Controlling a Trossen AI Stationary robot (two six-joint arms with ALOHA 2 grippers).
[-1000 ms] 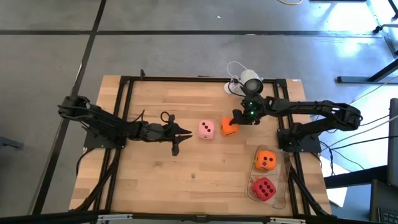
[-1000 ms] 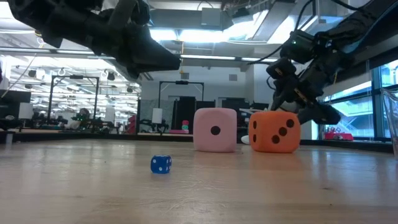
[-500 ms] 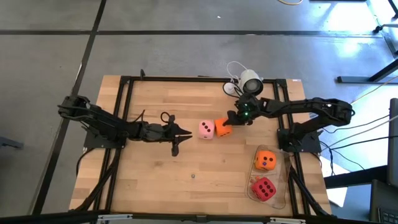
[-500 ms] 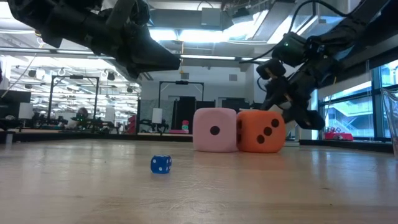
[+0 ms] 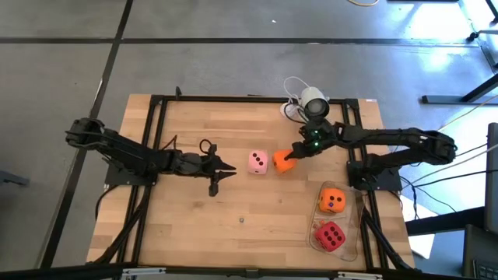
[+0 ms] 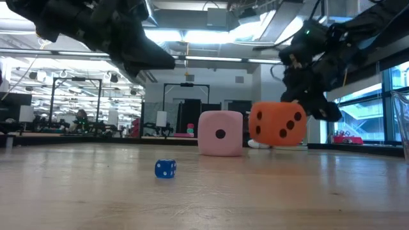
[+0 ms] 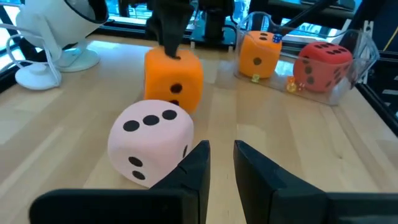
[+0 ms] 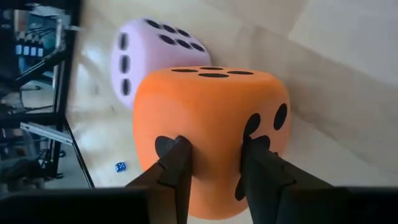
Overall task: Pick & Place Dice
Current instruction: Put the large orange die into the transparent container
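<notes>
An orange die (image 5: 283, 162) hangs just above the table's middle, with my right gripper (image 8: 216, 163) shut on it. Close beside it, on its left, the pale pink die (image 5: 258, 162) rests flat on the wood. My left gripper (image 7: 221, 163) hovers left of the pink die and points at it. Its fingers stand a narrow gap apart with nothing between them. A second orange die (image 5: 332, 201) and a red die (image 5: 330, 235) lie in a clear tray (image 5: 354, 249) at the near right. My right gripper pinches the orange die's upper right side (image 8: 214, 134) between its two fingers (image 8: 178, 163), and the soft wall bulges between them. The fingers come slanting down from the table's far right. The die (image 6: 278, 123) is tilted and lifted clear of the wood.
A white round camera (image 5: 313, 99) with its cable stands at the far edge behind the right arm. A tiny blue die (image 5: 241, 219) lies near the table's middle front. A black frame (image 5: 156, 101) runs round the tabletop.
My right gripper moved left and slid the orange die against the pink one. It shut on the orange die, then rose and drew back a little to the right. The orange die has come off the table and is tilted. The pink die has stayed put.
</notes>
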